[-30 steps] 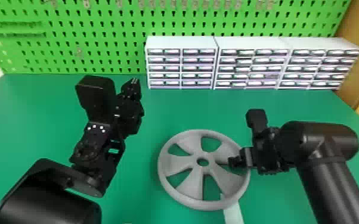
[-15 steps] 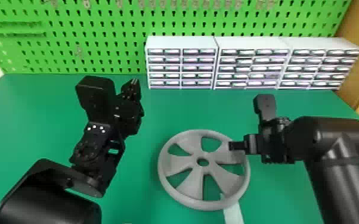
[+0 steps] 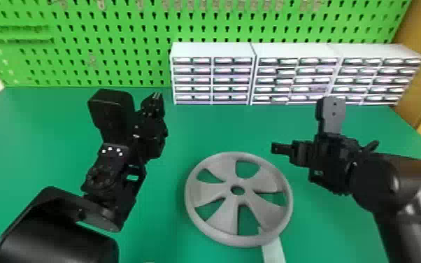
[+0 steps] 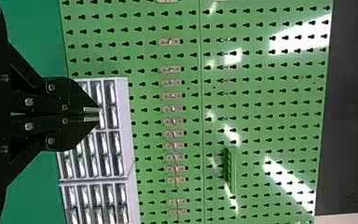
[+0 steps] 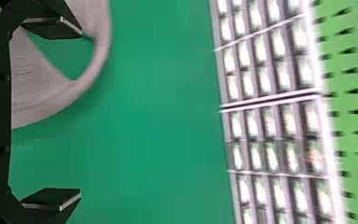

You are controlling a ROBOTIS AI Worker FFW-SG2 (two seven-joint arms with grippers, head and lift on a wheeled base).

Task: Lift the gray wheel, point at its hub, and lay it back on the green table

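And here's the gray wheel [image 3: 211,194], lying face up on the green bench [image 3: 171,224], its round hub opening [image 3: 237,190] in plain sight and its broad spokes fanning out to the rim. A pale strip [image 3: 272,250] pokes out from beneath the wheel's near right edge, running toward the robot. Over to the right and just beyond the wheel's rim we have the right gripper [image 3: 282,149], raised above the bench and pointing inward; its fingers [image 5: 51,198] are spread wide, released, and in the right wrist view one of them cuts across the wheel's rim and a gap between spokes. Now to the left of the wheel, well apart from it, there's the left gripper [image 3: 156,97], tilted up and away toward the back, its fingers [image 4: 77,93] clenched together tip to tip. Behind the wheel stands a row of white drawer cabinets [image 3: 213,49], reaching off to its right, and farther back than those rises the bright green pegboard [image 3: 115,21], dotted with keyhole slots and carrying a line of small metal clips [image 4: 172,95] plus a little green holder [image 4: 232,170].
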